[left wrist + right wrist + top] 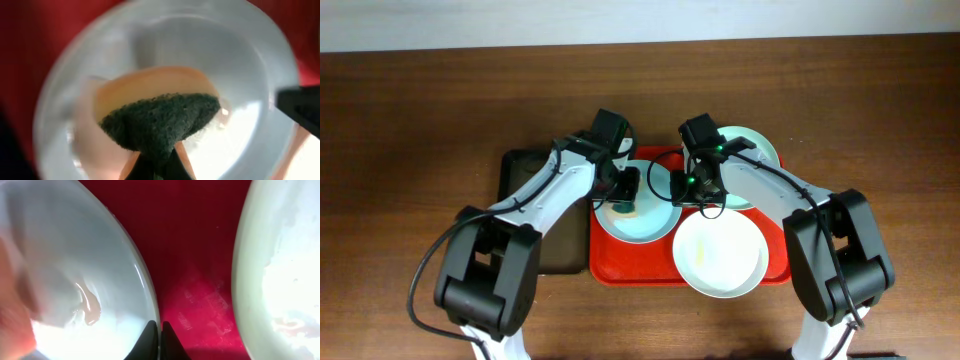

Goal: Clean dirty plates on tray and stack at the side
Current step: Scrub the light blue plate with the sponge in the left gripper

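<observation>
The red tray (pixel 620 270) holds three plates: pale blue (pixel 655 222) at the left, white (pixel 720 255) at the front right, pale green (pixel 758 150) at the back right. My left gripper (pixel 625 195) is shut on a sponge (pixel 623 208) and presses it on the blue plate. In the left wrist view the sponge (pixel 160 120) shows a dark green face, the jaws (pixel 157 167) pinching it over the blue plate (pixel 240 60). My right gripper (pixel 692 188) is shut on the blue plate's right rim (pixel 147 290), its fingers (pixel 160 335) closed over the edge.
A narrow black tray (pixel 520 170) lies left of the red tray, partly under my left arm. In the right wrist view a second pale plate (pixel 280 270) with smears sits right of a strip of red tray (pixel 200 255); I cannot tell whether it is white or green.
</observation>
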`<state>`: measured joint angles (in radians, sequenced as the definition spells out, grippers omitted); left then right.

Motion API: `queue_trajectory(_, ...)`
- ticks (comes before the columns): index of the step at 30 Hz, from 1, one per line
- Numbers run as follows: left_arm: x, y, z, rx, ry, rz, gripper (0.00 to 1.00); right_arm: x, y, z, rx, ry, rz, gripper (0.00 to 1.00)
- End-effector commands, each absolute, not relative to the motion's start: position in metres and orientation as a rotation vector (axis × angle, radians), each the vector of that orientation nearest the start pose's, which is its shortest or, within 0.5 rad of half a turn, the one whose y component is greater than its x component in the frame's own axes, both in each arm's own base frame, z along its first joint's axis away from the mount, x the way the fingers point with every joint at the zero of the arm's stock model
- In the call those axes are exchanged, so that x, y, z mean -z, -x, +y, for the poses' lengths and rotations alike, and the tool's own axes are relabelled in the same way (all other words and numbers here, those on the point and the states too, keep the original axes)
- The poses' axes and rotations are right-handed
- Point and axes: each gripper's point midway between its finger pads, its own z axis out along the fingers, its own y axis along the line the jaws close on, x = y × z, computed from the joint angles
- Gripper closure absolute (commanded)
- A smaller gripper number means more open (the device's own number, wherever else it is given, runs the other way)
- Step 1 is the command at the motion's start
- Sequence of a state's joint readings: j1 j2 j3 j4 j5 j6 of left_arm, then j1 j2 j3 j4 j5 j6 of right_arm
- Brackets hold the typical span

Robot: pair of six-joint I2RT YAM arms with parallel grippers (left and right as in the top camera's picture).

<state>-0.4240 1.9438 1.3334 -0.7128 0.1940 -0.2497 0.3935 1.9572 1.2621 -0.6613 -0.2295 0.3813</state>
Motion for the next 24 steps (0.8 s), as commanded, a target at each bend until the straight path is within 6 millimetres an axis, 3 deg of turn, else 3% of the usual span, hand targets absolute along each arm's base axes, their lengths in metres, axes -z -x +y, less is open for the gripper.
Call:
queue_trajectory(1,-0.031,-0.369,-0.181,0.234,-0.278,2.888,1.00,-0.016,-0.350,0.191,-0.450,0.083,2.986,0.96)
queue_trajectory(5,-0.001,-0.361,-0.175,0.204,-0.158,2.962,1.00,-0.016,-0.350,0.191,-0.449,0.083,2.986,0.96)
queue_trajectory(9,0.026,-0.332,-0.206,0.511,-0.212,3.096,1.00,-0.016,-0.350,0.191,-0.450,0.082,2.986,0.96)
queue_trajectory(11,0.021,-0.320,-0.230,0.764,-0.369,3.074,1.00,-0.016,-0.350,0.191,-0.450,0.083,2.986,0.96)
queue_trajectory(13,0.005,-0.325,-0.239,0.888,-0.393,3.035,1.00,-0.016,-0.350,0.191,-0.449,0.083,2.986,0.96)
queue_trajectory(16,-0.036,-0.354,-0.221,0.875,-0.320,2.946,1.00,-0.016,-0.350,0.191,-0.449,0.083,2.986,0.96)
queue_trajectory(19,-0.062,-0.373,-0.183,0.642,-0.246,2.886,1.00,-0.016,-0.350,0.191,-0.450,0.083,2.986,0.96)
queue_trajectory(21,-0.061,-0.377,-0.167,0.481,-0.216,2.894,1.00,-0.016,-0.350,0.191,-0.450,0.083,2.986,0.96)
queue_trajectory(24,-0.043,-0.361,-0.169,0.436,-0.244,2.943,1.00,-0.016,-0.350,0.191,-0.450,0.083,2.986,0.96)
